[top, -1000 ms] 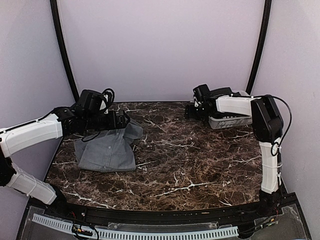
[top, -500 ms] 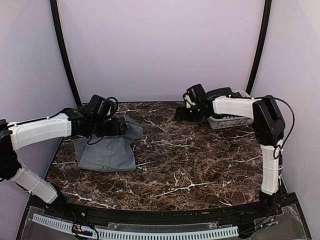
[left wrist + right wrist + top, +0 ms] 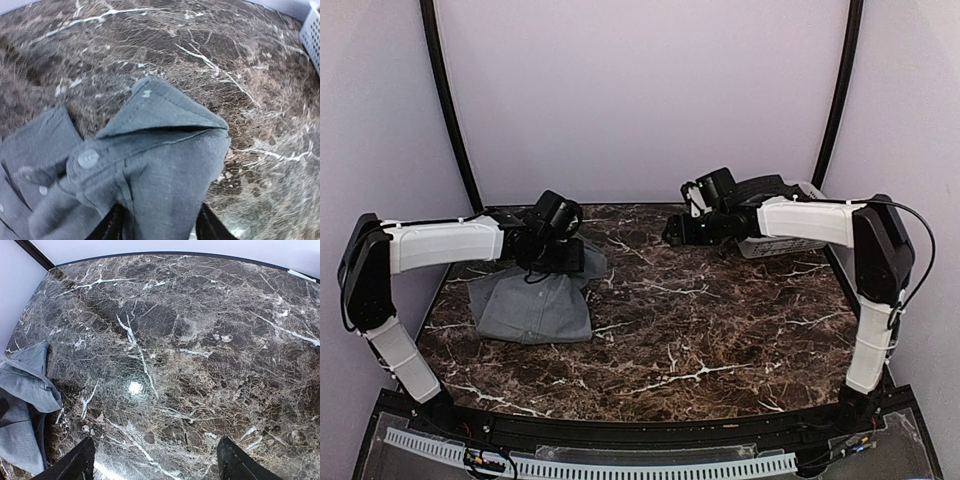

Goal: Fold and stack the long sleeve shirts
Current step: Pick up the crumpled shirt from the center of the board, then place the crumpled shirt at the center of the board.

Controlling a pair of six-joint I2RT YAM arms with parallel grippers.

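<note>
One grey, collared, button-front long sleeve shirt (image 3: 535, 305) lies bunched on the left part of the marble table. My left gripper (image 3: 570, 262) sits at the shirt's far right corner. In the left wrist view a thick fold of the grey shirt (image 3: 165, 165), with a button and collar flap, fills the gap between the left gripper's (image 3: 157, 227) two dark fingers, which are closing on it from both sides. My right gripper (image 3: 672, 232) hovers over bare marble at the back centre, open and empty (image 3: 155, 460). The shirt's edge (image 3: 25, 390) shows at the left of the right wrist view.
A white slatted basket (image 3: 790, 243) stands at the back right corner, behind the right forearm; its corner (image 3: 312, 30) shows in the left wrist view. Black frame posts (image 3: 445, 100) rise at both back corners, with purple walls close on three sides.
My left arm has lowered at the shirt's far edge and its jaws have narrowed onto the cloth. My right gripper has slid left, away from the basket.
</note>
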